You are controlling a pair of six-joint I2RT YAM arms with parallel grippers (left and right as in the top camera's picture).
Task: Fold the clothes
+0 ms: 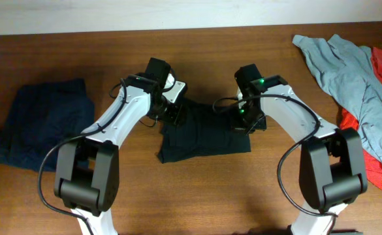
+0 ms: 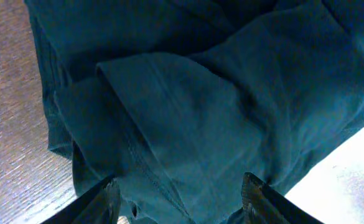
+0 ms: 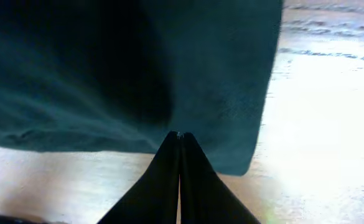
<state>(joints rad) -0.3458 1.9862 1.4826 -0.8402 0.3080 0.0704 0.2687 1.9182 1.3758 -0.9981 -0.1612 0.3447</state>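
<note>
**Position of the workpiece.** The black T-shirt (image 1: 204, 138) is located at the centre of the worktop (image 1: 197, 202), about midway between the left and right edges. It is gathered into a compact, roughly rectangular packet.

**Left arm.** The left fingers (image 1: 175, 112) are positioned over the far left corner of the packet. In the wrist view the left fingers (image 2: 182, 194) are spread wide, with cloth visible beneath the gap. Nothing is held.

**Right arm.** The right fingers (image 1: 246, 119) are positioned at the far right corner of the packet. In the wrist view the right fingers (image 3: 180, 140) are pressed fully together, with the tips set on the cloth just inside its edge. A pinch of the T-shirt is judged to be held, although the gripped layer itself is hidden by the tips.

**Progress.** At least one fold is judged to be made, since no sleeve is spread flat on the worktop. The outline is not yet square: the near left corner projects toward the near edge, and rumpled layers with an exposed hem are shown under the left arm. A further fold, or a straightening of the far edge, is judged to be left.

**Other items.** A navy garment (image 1: 40, 124) is laid near the left edge. A grey-blue shirt (image 1: 347, 72) and a red garment (image 1: 381, 150) are laid along the right edge. All three are well apart from the T-shirt.
</note>
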